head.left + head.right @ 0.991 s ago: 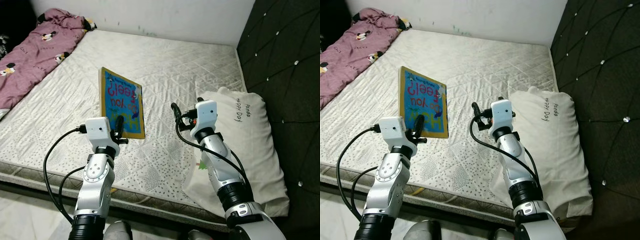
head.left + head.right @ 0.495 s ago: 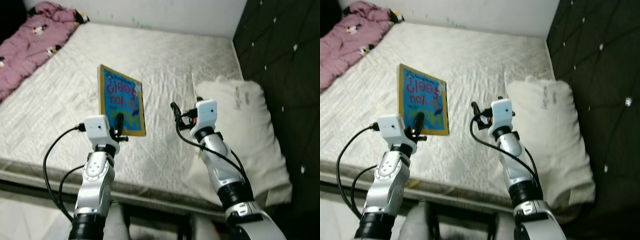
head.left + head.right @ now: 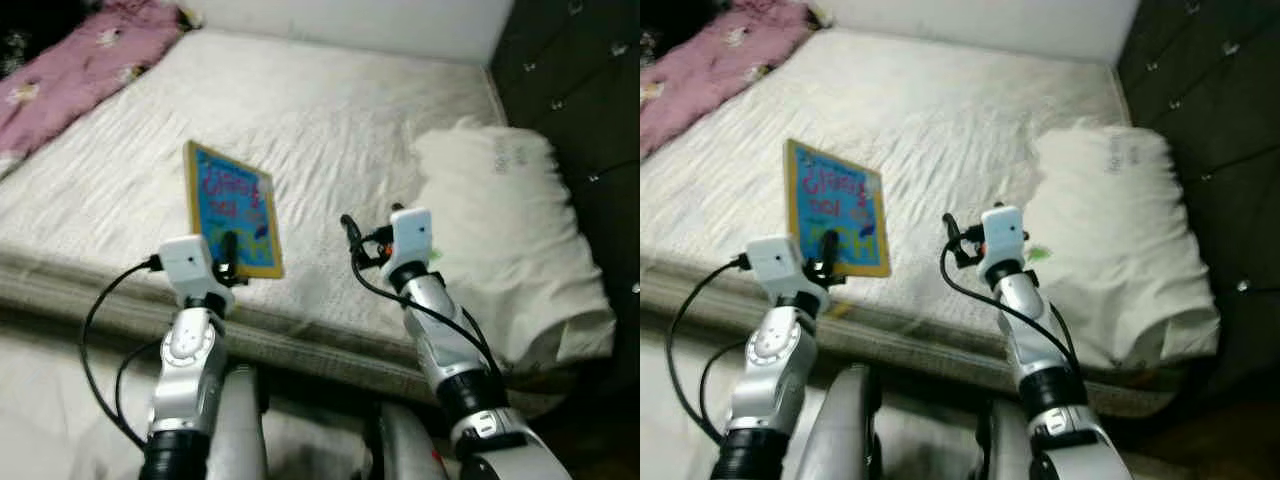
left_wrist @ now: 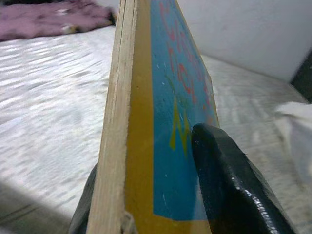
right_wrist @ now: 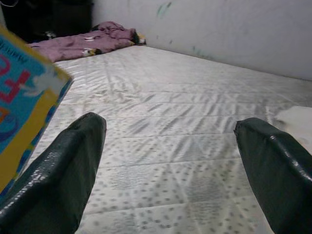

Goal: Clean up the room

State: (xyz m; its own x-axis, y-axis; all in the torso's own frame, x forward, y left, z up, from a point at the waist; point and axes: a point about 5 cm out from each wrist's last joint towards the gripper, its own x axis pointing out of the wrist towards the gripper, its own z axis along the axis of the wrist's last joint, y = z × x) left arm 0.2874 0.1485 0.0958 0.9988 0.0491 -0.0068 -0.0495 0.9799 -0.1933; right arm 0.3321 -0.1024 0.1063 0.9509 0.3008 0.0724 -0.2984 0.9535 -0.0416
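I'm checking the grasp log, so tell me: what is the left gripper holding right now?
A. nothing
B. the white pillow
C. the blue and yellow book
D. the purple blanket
C: the left gripper is shut on the lower edge of the blue and yellow book, and the left wrist view shows a black finger pressed on its cover.

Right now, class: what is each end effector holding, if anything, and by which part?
The left end effector holds the picture book by its lower edge. The right end effector is open and holds nothing.
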